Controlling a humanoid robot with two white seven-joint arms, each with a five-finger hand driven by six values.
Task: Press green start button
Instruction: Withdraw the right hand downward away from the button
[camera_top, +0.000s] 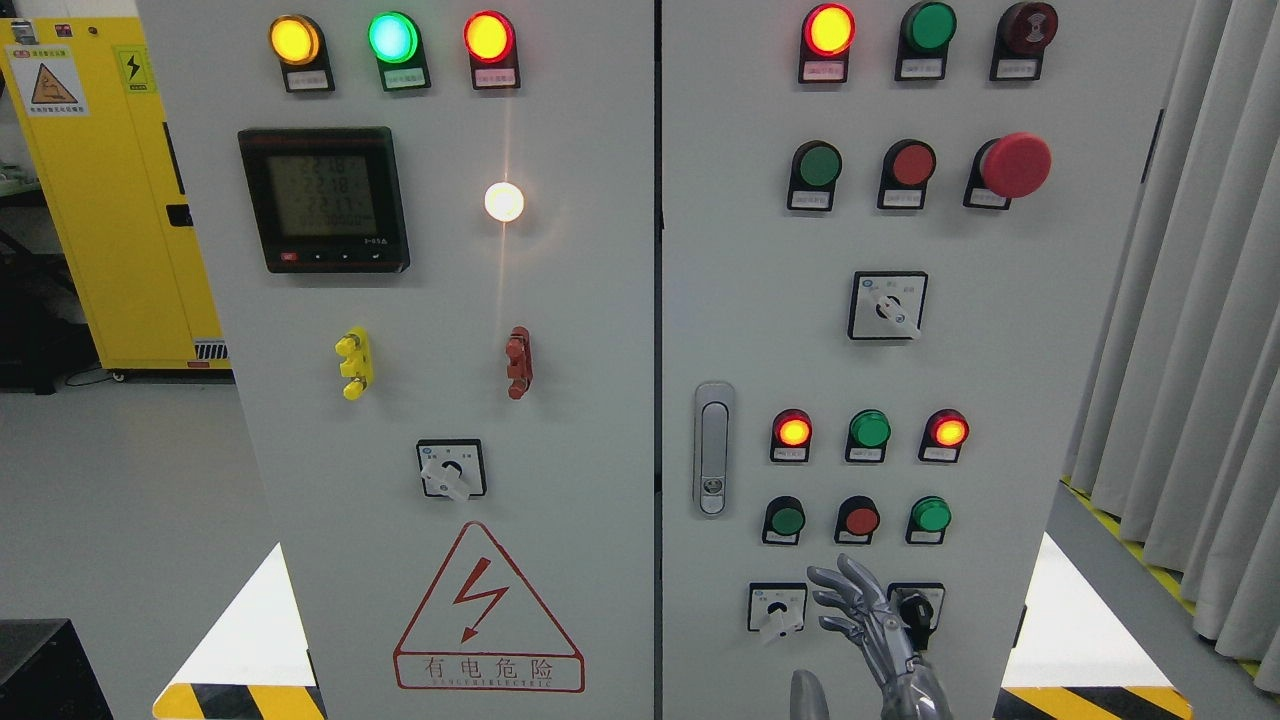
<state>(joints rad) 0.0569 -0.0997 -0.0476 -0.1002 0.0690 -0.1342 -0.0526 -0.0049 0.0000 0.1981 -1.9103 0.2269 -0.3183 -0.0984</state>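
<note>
Grey control cabinet (600, 420) fills the view, two doors split by a vertical seam. Yellow safety cabinet (110, 200) stands behind it at far left, grey curtain (1190, 350) at far right. Left door carries a digital meter (323, 199) with lit readout, a red-outlined electric hazard triangle (488, 612) low down, three lit lamps along the top in amber, green and red, a glowing white lamp (504, 201), and a rotary selector (451, 469). Right door holds a latch handle (712, 449) near the seam, a big red mushroom stop button (1014, 165), plus rows of lamps and pushbuttons. Lowest button row reads green, red, green: the green start button (787, 520) at its left end, a second green one (931, 515) at its right; can't tell from the labels which is actually "start". Right robot hand (868, 610) comes up from the bottom edge, right of centre, fingers spread and holding nothing, fingertips (835, 580) just below that row, apart from the buttons, between two small selector switches. A rounded grey part (808, 695) shows at the bottom edge just left of it; can't tell what it is.
</note>
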